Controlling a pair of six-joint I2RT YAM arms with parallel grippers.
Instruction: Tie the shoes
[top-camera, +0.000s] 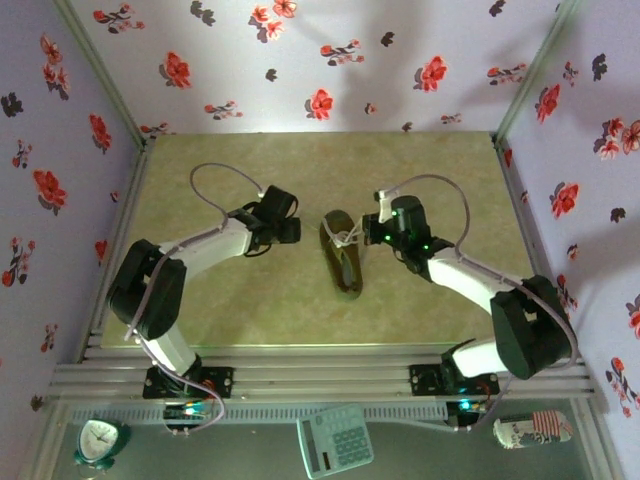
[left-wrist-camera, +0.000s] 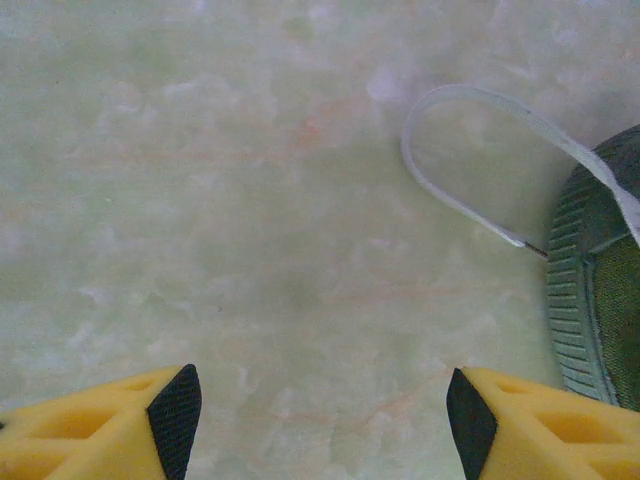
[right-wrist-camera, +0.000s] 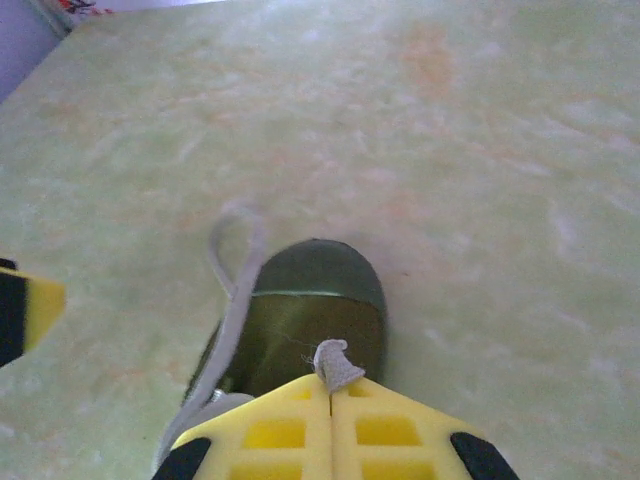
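right gripper (right-wrist-camera: 332, 392) — jaws pressed together on a short stub of white lace (right-wrist-camera: 338, 362) that pokes up between the yellow fingers (right-wrist-camera: 270, 430), directly over the shoe (right-wrist-camera: 315, 310).

item 1, shoe: small olive-green low-top, smooth rounded end, ribbed rubber sole (left-wrist-camera: 570, 300) edge; lies about the middle of the table (top-camera: 250, 300), its length running from far edge toward near edge.

item 2, laces: flat white tape, limp; one loose loop (left-wrist-camera: 470, 92) lies on the table just beside the sole.

item 3, left gripper (left-wrist-camera: 320, 410): jaws standing wide apart, holding nothing, over bare table beside the shoe on the side toward the left edge; black pads (left-wrist-camera: 178, 415) on yellow fingers.

item 4, table: pale green-cream marbled surface, matte, flat.

handling note — step in hand judged to be drawing the laces out for the knot. the held stub is short and could slip; pull slow and low, away from the shoe, so the light shoe does not drag. the free loop lies flat and thin, so the left fingers should come down astride it and close at table level.
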